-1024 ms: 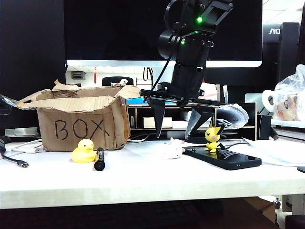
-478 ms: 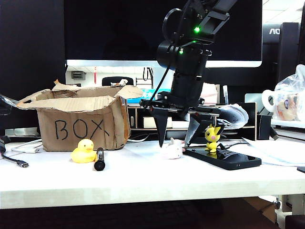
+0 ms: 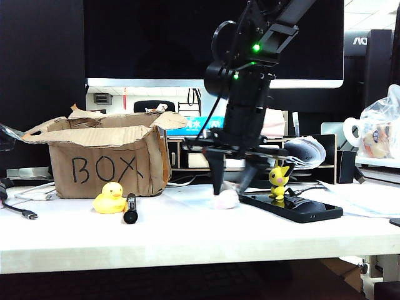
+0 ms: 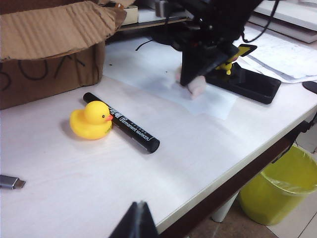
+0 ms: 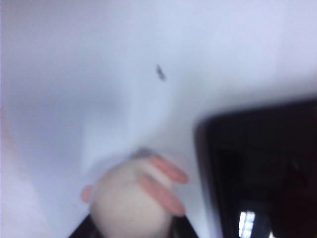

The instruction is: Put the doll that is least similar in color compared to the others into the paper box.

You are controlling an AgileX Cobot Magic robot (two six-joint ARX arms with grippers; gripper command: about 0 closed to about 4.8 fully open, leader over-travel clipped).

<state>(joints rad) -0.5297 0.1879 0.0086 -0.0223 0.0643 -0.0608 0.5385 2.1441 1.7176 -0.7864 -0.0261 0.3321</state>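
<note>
The doll (image 3: 226,200), small, whitish and faintly pink, lies on the white table between the box and a black phone. My right gripper (image 3: 230,187) points down over it, one finger against each side. In the right wrist view the doll (image 5: 131,203) fills the gap between the dark fingers (image 5: 83,229), blurred and very close. The left wrist view shows the doll (image 4: 196,87) under that black gripper. The paper box (image 3: 106,162) marked "BOX" stands at the left, flaps open. My left gripper (image 4: 140,204) hovers shut over the table's front edge, far from the doll.
A yellow duck (image 3: 110,199) and a black marker (image 3: 130,208) lie before the box. A yellow pointy-eared figure (image 3: 279,178) stands on the black phone (image 3: 294,207) right of the doll. A USB cable (image 3: 25,212) lies at far left. A yellow bin (image 4: 282,186) sits beside the table.
My right gripper has come down over the doll and its fingers have drawn in from wide open until they meet its sides. The doll stays on the table.
</note>
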